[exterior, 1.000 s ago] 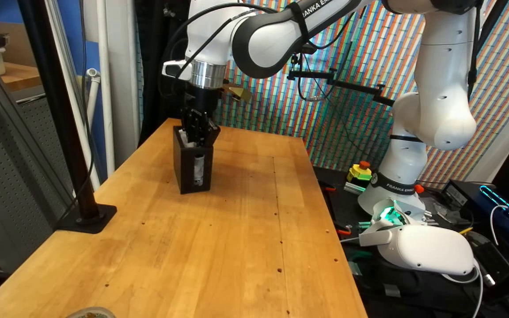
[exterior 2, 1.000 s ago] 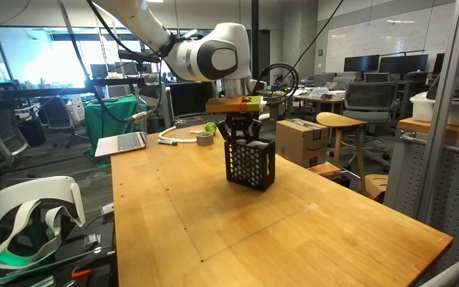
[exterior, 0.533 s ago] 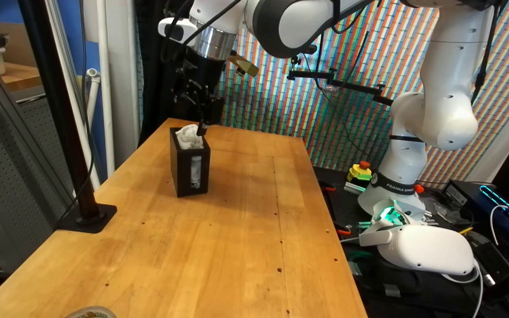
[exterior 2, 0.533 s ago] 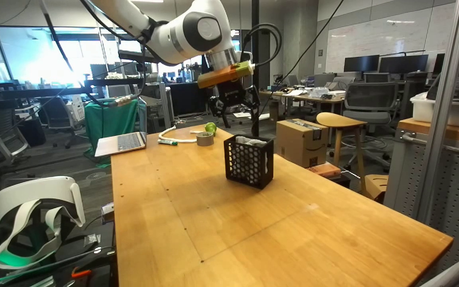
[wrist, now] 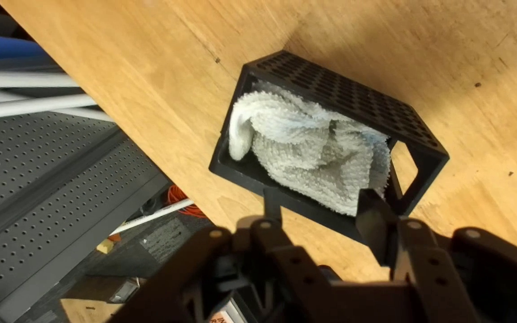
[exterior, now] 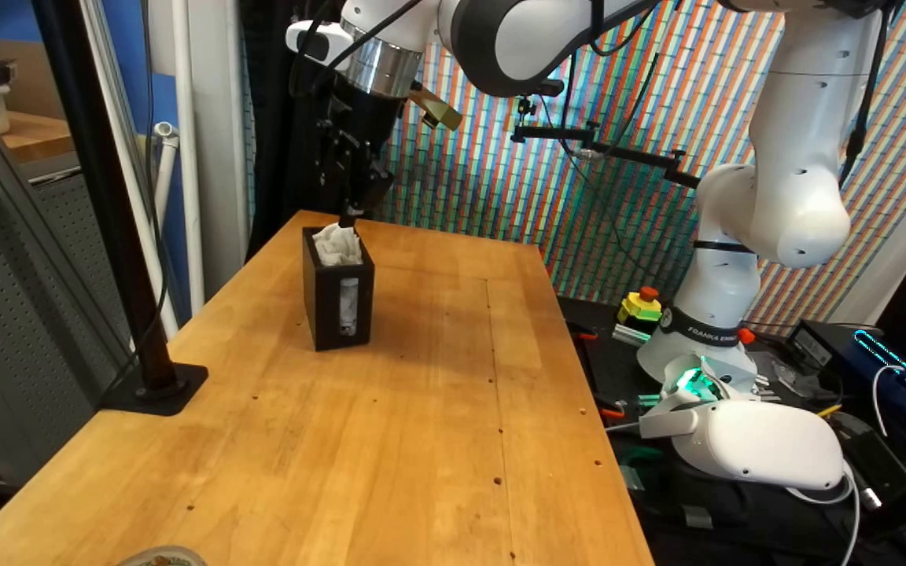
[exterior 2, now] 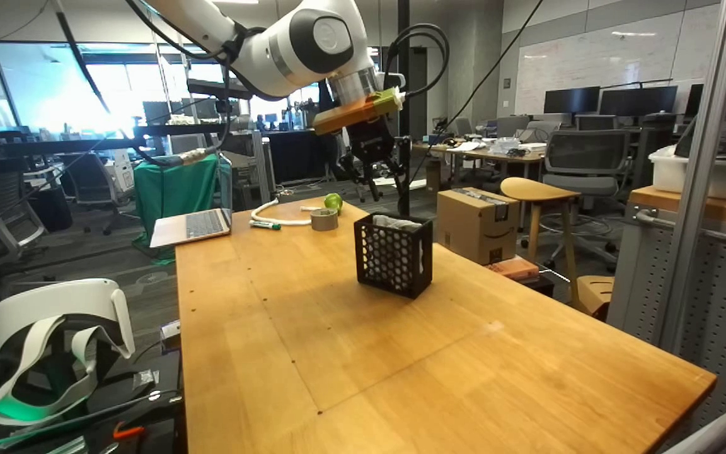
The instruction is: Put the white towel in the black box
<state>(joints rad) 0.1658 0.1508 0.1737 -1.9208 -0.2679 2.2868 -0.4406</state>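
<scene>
Towel of white terrycloth (wrist: 303, 146) | should be light, soft | best pinched at upper middle fold, inside honeycomb-sided black box (exterior 2: 393, 257) | gripper (wrist: 320, 196) is spread, pinching nothing

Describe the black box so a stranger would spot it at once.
In an exterior view, find the long wooden table. On it, nearer and further right than the tape roll, stands the black box. Honeycomb holes in its side and the white towel bunched inside set it apart from its neighbours.

Harsh glare at the window (exterior 2: 109, 79)
</scene>
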